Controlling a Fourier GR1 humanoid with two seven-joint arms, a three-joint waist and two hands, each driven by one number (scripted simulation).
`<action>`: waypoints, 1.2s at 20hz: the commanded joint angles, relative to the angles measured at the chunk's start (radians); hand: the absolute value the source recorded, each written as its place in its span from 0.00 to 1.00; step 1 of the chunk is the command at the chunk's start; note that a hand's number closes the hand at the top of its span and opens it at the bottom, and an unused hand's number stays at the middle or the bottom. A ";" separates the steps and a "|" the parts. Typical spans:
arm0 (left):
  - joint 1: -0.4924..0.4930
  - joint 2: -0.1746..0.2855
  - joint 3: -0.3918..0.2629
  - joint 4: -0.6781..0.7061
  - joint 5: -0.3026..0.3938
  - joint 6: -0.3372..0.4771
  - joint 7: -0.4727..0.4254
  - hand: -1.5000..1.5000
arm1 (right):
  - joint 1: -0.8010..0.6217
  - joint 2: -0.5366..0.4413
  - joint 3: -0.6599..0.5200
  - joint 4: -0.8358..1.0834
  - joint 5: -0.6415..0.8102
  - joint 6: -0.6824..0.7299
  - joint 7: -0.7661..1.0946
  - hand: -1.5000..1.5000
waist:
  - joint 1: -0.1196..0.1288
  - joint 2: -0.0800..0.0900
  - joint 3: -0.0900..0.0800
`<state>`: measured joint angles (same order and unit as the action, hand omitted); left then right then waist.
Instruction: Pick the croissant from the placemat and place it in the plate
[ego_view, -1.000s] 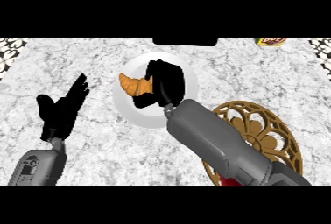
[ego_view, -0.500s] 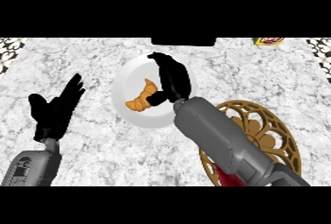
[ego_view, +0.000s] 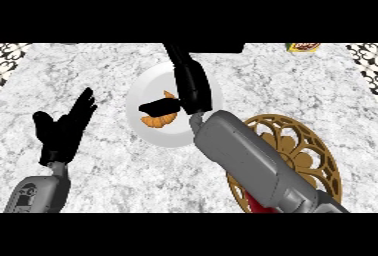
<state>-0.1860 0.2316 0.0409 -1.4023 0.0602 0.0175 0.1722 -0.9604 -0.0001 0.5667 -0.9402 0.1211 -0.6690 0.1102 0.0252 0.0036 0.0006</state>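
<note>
The golden-brown croissant (ego_view: 158, 120) lies on the white plate (ego_view: 144, 82), in its lower half. My right hand (ego_view: 190, 85) hovers over the plate with its fingers stretched straight toward the far edge. Its thumb (ego_view: 159, 106) rests across the croissant's top and hides part of it. The hand is open, with nothing curled round the croissant. The round gold openwork placemat (ego_view: 301, 150) sits to the right, partly under my right forearm. At the left my left hand (ego_view: 63, 131) rests open, fingers up, apart from everything.
A small yellow and red item (ego_view: 303, 47) stands at the far right edge of the marble counter. Black-and-white patterned strips (ego_view: 365, 56) border the top corners. A dark object (ego_view: 218, 47) sits at the far middle edge.
The right hand lowered the croissant from the plate's upper part to its lower half. Its fingers have straightened out and no longer wrap the croissant. The left hand stayed put.
</note>
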 joint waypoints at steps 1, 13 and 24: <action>0.012 -0.009 -0.009 -0.023 -0.018 0.015 -0.003 0.50 | 0.033 0.000 -0.085 -0.060 -0.169 0.059 -0.004 0.00 | -0.003 0.000 0.000; 0.042 -0.049 -0.006 -0.014 -0.046 0.021 -0.023 0.50 | 0.200 -0.012 -0.205 -0.050 -0.194 0.299 -0.240 0.00 | -0.022 -0.002 -0.001; -0.001 -0.050 0.030 0.027 -0.067 0.022 -0.016 0.50 | 0.239 -0.098 -0.327 -0.088 -0.132 0.415 -0.213 0.00 | -0.025 -0.004 -0.001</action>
<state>-0.1572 0.1964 0.0672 -1.4006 0.0127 0.0185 0.1506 -0.7485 -0.0725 0.2682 -0.9918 -0.0427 -0.2838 -0.1182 0.0029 0.0004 0.0000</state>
